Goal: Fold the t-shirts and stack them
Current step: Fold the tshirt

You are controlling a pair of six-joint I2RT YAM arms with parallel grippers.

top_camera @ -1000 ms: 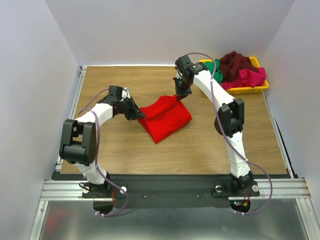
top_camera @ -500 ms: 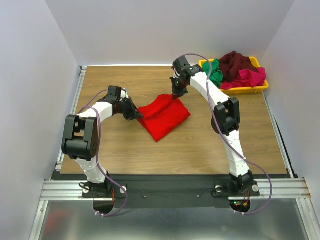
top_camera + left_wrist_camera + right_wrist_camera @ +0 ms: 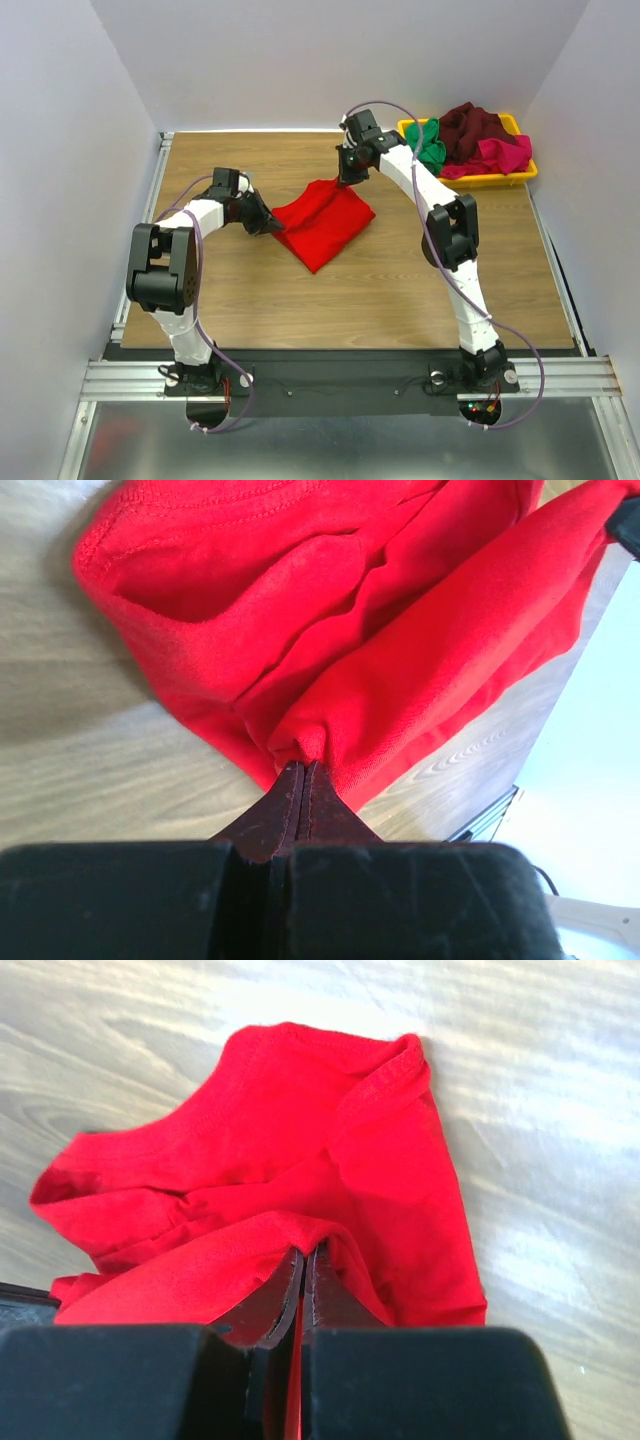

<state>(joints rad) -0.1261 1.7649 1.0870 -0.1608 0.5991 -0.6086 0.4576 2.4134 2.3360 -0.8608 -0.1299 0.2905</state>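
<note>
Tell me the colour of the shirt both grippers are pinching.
Bright red, plain: the t-shirt shows best in the left wrist view.

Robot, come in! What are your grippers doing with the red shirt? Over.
Left gripper shut on red t-shirt. Right gripper shut on it too. Nothing in the way; other t-shirts in yellow tray.

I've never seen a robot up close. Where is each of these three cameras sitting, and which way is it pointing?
Top view: fixed above and behind the arms, looking down on the wooden table; both whole arms show, left hand and right hand each pinching the red t-shirt, other shirts in the yellow tray.
Left wrist view: rides on the left arm, looking along its shut fingers at red cloth.
Right wrist view: likewise on the right arm, fingers shut on a fold.
Shared: all three show the red t-shirt.
</note>
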